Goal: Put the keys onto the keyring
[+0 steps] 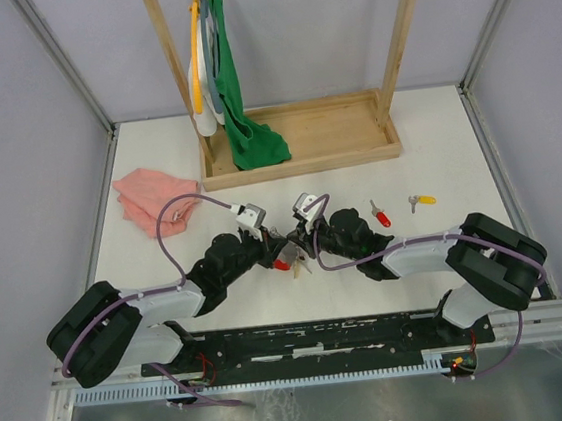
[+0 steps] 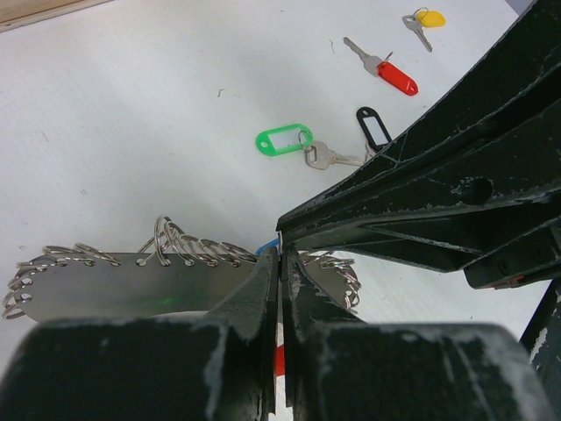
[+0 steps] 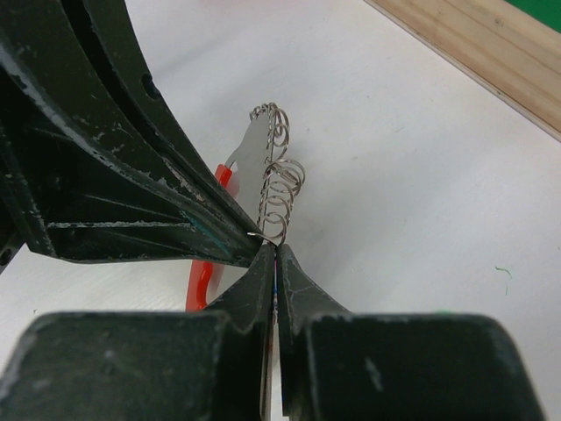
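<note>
The keyring (image 2: pixel 114 281) is a flat grey metal strip edged with several small wire rings, with a red part (image 1: pixel 283 265) beneath. In the right wrist view the keyring (image 3: pixel 260 153) stands edge-on and runs into my right gripper (image 3: pixel 274 250), which is shut on it. My left gripper (image 2: pixel 279 263) is shut, its tips at the strip's ringed edge; a blue speck shows there, and I cannot tell what is pinched. Both grippers (image 1: pixel 267 242) (image 1: pixel 302 236) meet at mid-table. Loose keys lie beyond: green tag (image 2: pixel 285 140), black tag (image 2: pixel 374 127), red tag (image 1: pixel 380 216), yellow tag (image 1: pixel 425 198).
A pink cloth (image 1: pixel 154 199) lies at the left. A wooden rack base (image 1: pixel 300 153) stands at the back with a green cloth (image 1: pixel 248 138) hanging into it. Each wrist view is half filled by the other arm's black fingers.
</note>
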